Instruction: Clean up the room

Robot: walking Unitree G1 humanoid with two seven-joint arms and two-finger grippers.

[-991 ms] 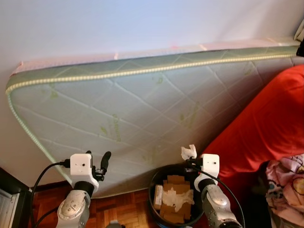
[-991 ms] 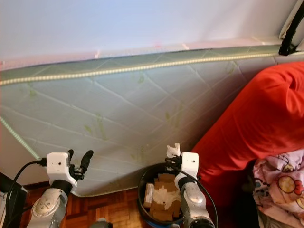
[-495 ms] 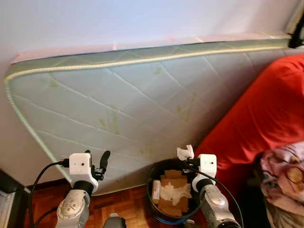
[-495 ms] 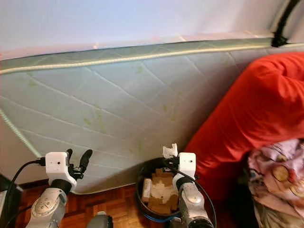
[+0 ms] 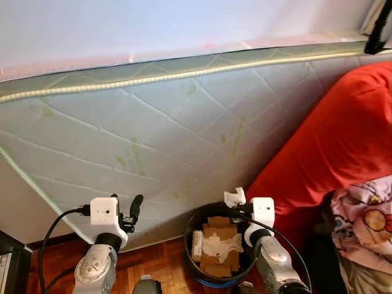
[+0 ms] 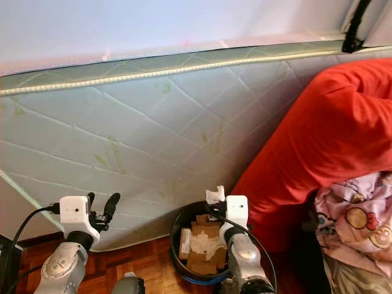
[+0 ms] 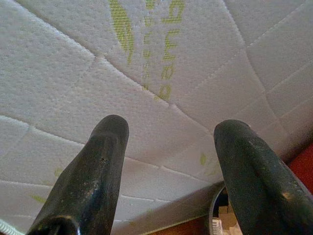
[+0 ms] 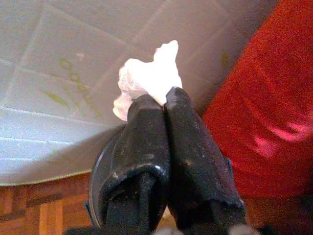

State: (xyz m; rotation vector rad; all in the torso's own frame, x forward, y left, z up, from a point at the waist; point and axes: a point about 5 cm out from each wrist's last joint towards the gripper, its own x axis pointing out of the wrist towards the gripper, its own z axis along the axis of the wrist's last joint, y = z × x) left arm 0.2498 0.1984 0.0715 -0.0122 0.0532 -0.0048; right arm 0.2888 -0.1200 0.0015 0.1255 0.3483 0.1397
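A quilted white mattress with green leaf prints leans on edge against the far wall, and smooth red fabric bulges at right. The right gripper is clenched on a crumpled white tissue, held above the far rim of the round black bin, which holds cardboard scraps and tissue. The left gripper hangs released at left. Since a second ago the camera has swung right; the tissue stays gripped.

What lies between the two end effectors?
In the left eye view, quilted mattress, the round black bin and some wooden floor show between the left end effector and the right end effector.
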